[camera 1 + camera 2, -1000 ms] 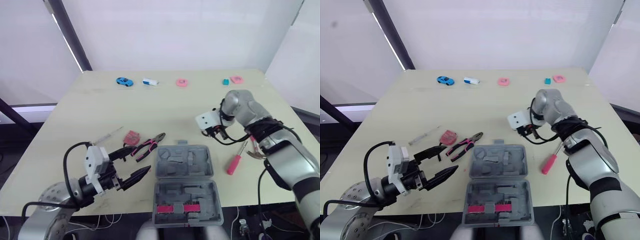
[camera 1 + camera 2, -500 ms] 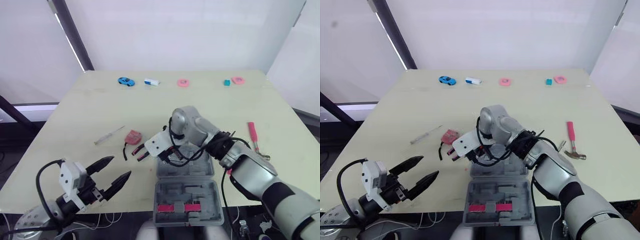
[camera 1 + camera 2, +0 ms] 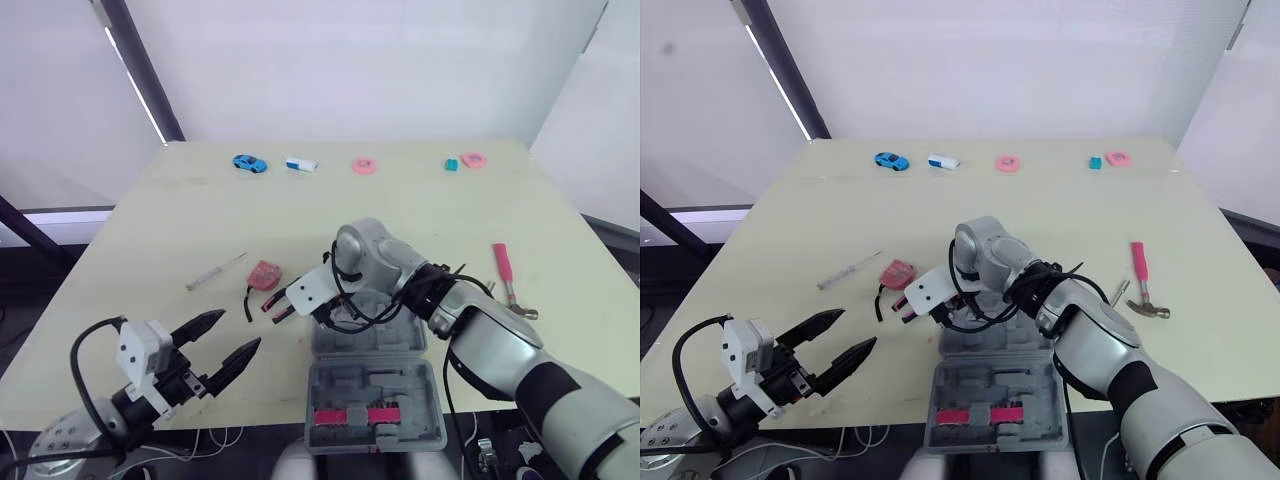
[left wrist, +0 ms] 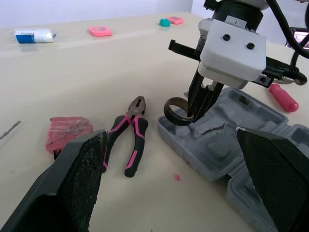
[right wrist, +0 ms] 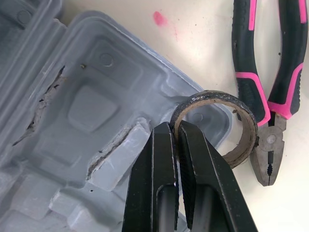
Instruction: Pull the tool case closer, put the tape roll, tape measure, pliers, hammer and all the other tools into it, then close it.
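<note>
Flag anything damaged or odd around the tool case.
The tool case has jagged cracks in its grey moulded tray, seen in the right wrist view beside where the right gripper pinches the tape roll. Nothing else stands out.

One tool case [image 3: 372, 345], grey. One tape roll [image 5: 215, 96]. One pliers [image 4: 137, 108]. One hammer [image 3: 503, 262]. One pink tape measure [image 3: 264, 274]. One thin screwdriver [image 3: 215, 271]. At the table's [image 3: 200, 210] 12 o'clock edge: one blue toy car [image 3: 248, 163], one white-blue block [image 3: 300, 164], two pink pieces [image 3: 363, 165], one teal piece [image 3: 452, 164].
</note>
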